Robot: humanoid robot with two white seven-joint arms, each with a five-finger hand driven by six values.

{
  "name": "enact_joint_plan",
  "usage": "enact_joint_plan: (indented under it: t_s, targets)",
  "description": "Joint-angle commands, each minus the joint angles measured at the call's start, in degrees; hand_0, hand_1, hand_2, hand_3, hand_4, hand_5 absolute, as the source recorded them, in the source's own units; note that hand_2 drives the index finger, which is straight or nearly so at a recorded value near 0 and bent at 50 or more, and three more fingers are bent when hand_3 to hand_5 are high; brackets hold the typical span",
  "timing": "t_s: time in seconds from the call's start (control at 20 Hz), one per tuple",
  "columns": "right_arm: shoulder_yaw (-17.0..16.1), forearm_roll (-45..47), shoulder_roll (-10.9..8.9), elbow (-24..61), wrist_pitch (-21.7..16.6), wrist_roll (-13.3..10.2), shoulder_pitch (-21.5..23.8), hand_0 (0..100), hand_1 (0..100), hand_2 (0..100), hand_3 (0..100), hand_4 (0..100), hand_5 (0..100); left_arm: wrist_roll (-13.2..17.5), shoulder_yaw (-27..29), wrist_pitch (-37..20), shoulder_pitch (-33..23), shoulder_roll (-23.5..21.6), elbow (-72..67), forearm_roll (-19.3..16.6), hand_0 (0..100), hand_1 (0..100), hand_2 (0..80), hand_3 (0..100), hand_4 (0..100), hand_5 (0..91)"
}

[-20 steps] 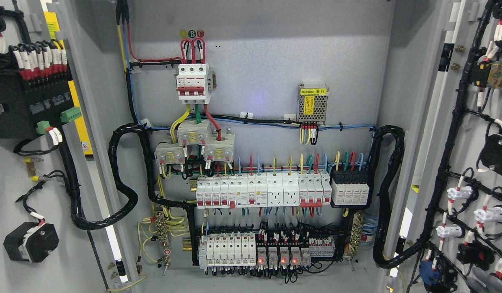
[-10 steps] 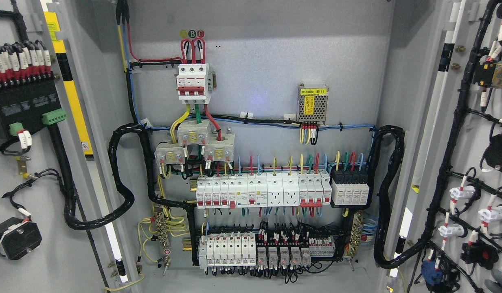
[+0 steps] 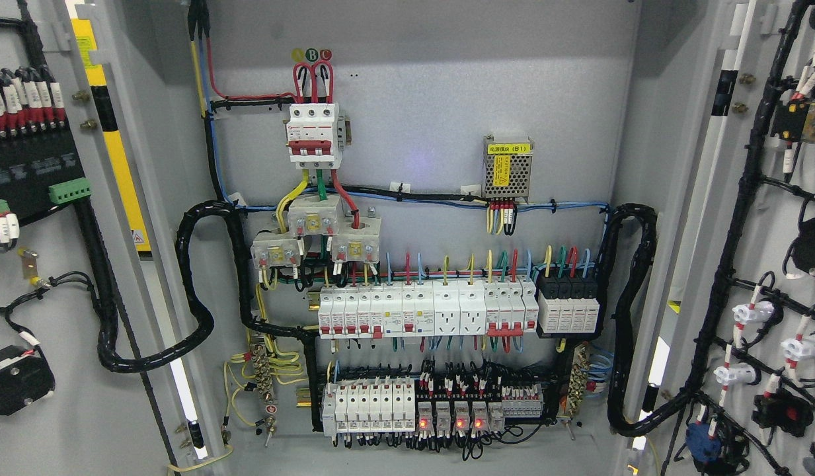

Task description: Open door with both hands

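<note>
1. You saw only the right hand's fingertips in the head view, so you could not tell whether the fingers were spread or curled.
2. You found the left door (image 3: 37,277) swung wide at the left edge, its smooth grey sheet-metal inner face carrying a black terminal block and a ribbed black cable loom (image 3: 182,264).
3. You found the right door (image 3: 777,264) swung wide at the right edge, its inner face strung with black looms and small white cylindrical lamp holders.
4. You saw the cabinet back panel (image 3: 414,99), flat matt grey metal, fully exposed between the doors.
5. You noted a white three-pole breaker (image 3: 313,135) at upper centre, a perforated metal power supply (image 3: 507,167) to its right, and two rows of boxy white breakers (image 3: 420,311) below.
</note>
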State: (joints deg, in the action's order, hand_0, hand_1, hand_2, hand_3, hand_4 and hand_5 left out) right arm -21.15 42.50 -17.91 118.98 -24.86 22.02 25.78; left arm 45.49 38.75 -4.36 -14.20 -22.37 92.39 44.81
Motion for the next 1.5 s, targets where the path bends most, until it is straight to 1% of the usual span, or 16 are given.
enact_joint_plan:
  t_s: [0.0, 0.2, 0.35, 0.85, 1.0, 1.1, 1.15, 1.25, 1.4, 1.45]
  targets:
    - [-2.84, 1.1, 0.42, -0.33, -0.1, 0.04, 1.11, 22, 1, 0, 0, 0, 0, -0.05, 1.24, 0.05, 0.92, -5.93, -5.99, 0.63, 0, 0, 0.0, 0, 0, 0.0]
    - [-3.46, 2.93, 1.12, -0.42, -0.01, 0.12, 1.37, 22, 1, 0, 0, 0, 0, -0.13, 1.33, 0.05, 1.36, -5.93, -6.78, 0.99, 0, 0, 0.0, 0, 0, 0.0]
    - [-4.08, 4.7, 0.95, -0.42, -0.01, 0.12, 2.43, 22, 1, 0, 0, 0, 0, -0.05, 1.41, 0.05, 1.54, -6.37, -7.05, 1.07, 0, 0, 0.0, 0, 0, 0.0]
    - [-5.05, 4.88, 0.95, -0.51, 0.07, 0.12, 2.61, 22, 1, 0, 0, 0, 0, -0.13, 1.06, 0.05, 1.36, -6.2, -5.56, 1.43, 0, 0, 0.0, 0, 0, 0.0]
    - [-5.05, 4.88, 0.95, -1.21, 0.16, 0.12, 2.61, 22, 1, 0, 0, 0, 0, -0.13, 0.36, 0.58, 0.22, -5.67, -1.62, 1.34, 0, 0, 0.0, 0, 0, 0.0]
    - [-5.13, 4.97, 0.95, -2.0, 0.16, 0.12, 2.52, 22, 1, 0, 0, 0, 0, -0.13, -0.25, 2.94, -0.74, -4.97, 1.81, 1.34, 0, 0, 0.0, 0, 0, 0.0]
    - [-5.13, 5.49, 0.95, -2.17, 0.16, 0.12, 2.52, 22, 1, 0, 0, 0, 0, -0.13, -0.52, 3.22, -0.83, -4.36, 3.31, 1.34, 0, 0, 0.0, 0, 0, 0.0]
    - [-5.22, 6.11, 0.95, -2.35, 0.16, 0.12, 2.52, 22, 1, 0, 0, 0, 0, -0.13, -1.39, 3.22, -1.01, -3.3, 5.86, 1.34, 0, 0, 0.0, 0, 0, 0.0]
    - [-5.57, 6.28, 0.95, -2.18, 0.07, 0.21, 2.61, 22, 1, 0, 0, 0, 0, -0.22, -1.57, 3.13, -3.2, -1.81, 9.81, 1.16, 0, 0, 0.0, 0, 0, 0.0]
    - [-5.31, 6.28, 0.95, -1.83, -0.1, 0.21, 2.69, 22, 1, 0, 0, 0, 0, -0.22, -2.44, 3.04, -3.73, -1.02, 11.04, 1.07, 0, 0, 0.0, 0, 0, 0.0]
